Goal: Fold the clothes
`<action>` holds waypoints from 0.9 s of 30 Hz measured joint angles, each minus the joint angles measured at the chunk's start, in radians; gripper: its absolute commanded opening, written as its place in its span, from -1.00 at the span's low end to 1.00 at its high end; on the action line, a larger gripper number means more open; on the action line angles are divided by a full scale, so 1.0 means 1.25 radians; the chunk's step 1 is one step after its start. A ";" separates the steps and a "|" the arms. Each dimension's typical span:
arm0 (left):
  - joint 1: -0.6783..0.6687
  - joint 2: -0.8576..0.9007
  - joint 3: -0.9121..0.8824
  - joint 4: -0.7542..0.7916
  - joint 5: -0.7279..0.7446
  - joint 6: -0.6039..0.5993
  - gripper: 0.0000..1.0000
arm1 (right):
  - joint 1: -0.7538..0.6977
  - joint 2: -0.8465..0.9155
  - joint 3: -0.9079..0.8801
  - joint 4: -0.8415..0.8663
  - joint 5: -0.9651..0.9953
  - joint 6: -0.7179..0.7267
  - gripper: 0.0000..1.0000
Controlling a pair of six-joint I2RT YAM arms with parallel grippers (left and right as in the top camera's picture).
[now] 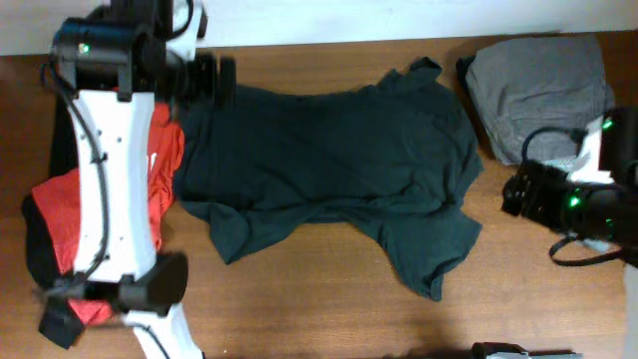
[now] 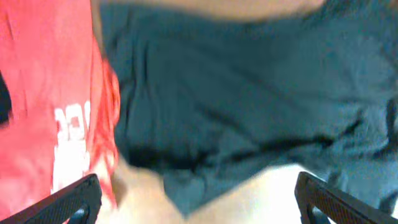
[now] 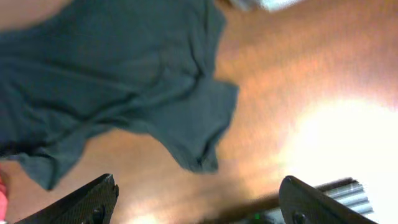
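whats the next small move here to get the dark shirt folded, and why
Probably lower the left end effector onto the rumpled edge of the dark shirt beneath it and pinch. Both end effectors are open and empty, the shirt lies wrinkled, and the right end effector sits off to the side over the table.

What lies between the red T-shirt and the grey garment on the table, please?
The dark green T-shirt, spread out, lies between the red T-shirt and the grey garment; the overhead view shows this.
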 measured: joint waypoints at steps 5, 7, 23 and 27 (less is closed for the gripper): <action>-0.013 -0.101 -0.291 0.025 -0.025 -0.027 0.98 | 0.000 -0.011 -0.196 0.038 0.006 0.018 0.75; -0.029 -0.101 -0.404 0.084 -0.045 -0.031 0.98 | 0.000 -0.006 -0.300 0.081 0.005 0.023 0.75; -0.202 -0.079 -0.952 0.292 -0.195 -0.168 0.97 | 0.000 -0.001 -0.562 0.206 -0.040 0.026 0.75; -0.234 -0.079 -1.006 0.324 -0.260 -0.244 0.86 | 0.000 -0.001 -0.562 0.217 -0.042 0.026 0.75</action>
